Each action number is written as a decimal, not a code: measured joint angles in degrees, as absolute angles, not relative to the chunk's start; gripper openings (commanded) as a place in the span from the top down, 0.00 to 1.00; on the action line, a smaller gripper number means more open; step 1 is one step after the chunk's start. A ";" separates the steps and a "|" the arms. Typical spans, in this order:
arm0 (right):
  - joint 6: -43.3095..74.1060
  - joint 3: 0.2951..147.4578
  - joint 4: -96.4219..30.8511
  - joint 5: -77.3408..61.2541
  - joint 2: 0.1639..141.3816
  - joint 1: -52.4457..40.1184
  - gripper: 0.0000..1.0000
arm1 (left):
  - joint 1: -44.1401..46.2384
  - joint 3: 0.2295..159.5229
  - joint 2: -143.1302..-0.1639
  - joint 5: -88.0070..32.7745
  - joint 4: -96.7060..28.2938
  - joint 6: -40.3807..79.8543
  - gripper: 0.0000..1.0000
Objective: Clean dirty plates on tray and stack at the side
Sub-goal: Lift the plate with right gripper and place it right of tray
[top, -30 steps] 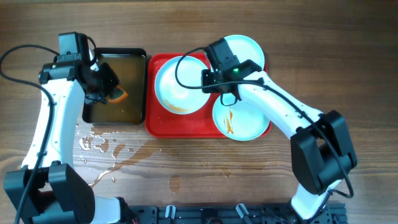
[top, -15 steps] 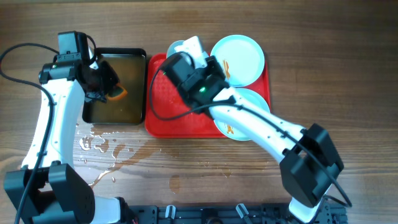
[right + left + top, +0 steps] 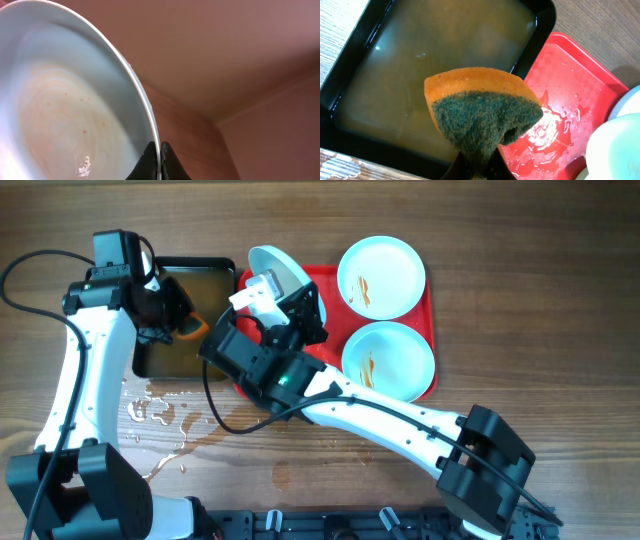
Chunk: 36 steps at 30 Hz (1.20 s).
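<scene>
From above, the right arm stretches from its base at the near right across the red tray to the tray's far left corner. There the right gripper holds a raised plate tilted steeply on edge, lifted off the tray. Only the right wrist view shows the grip itself: the two black fingertips are pinched on the rim of that plate, one on each side. It also shows that the plate's inside has a faint brownish film and a few wet specks. The overhead view alone shows the other two plates lying flat on the right half of the tray, the far plate and the near plate, each with an orange streak. The left arm reaches up the left side of the table, bent inward over the black pan, and a puddle lies on the wood near it. The left gripper is clamped on an orange sponge. The left wrist view adds that the sponge hangs with its dark scrubbing side towards the camera above the murky water, and that the tray beside the pan is wet.
</scene>
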<state>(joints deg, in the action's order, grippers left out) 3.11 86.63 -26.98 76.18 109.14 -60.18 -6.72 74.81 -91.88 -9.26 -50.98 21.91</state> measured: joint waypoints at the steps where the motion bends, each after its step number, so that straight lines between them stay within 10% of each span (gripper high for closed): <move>1: 3.09 86.63 -27.14 76.23 109.14 -60.18 0.96 | -6.72 74.81 -91.88 -9.30 -50.98 21.91 0.96; 11: 15.97 86.94 -42.65 58.89 107.39 -56.90 0.96 | -6.72 74.81 -91.88 -9.50 -51.46 21.91 0.96; 24: 23.38 81.01 -53.04 5.19 92.55 2.00 0.96 | -6.76 74.81 -91.88 -9.50 -49.82 21.89 0.96; 36: 24.51 59.92 -36.60 6.44 92.90 16.34 0.96 | -6.76 74.81 -91.88 -9.50 -48.40 21.91 0.96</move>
<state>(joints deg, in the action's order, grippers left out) 24.51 59.92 -36.60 6.44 92.90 16.34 -6.76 74.81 -91.88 -9.50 -48.40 21.91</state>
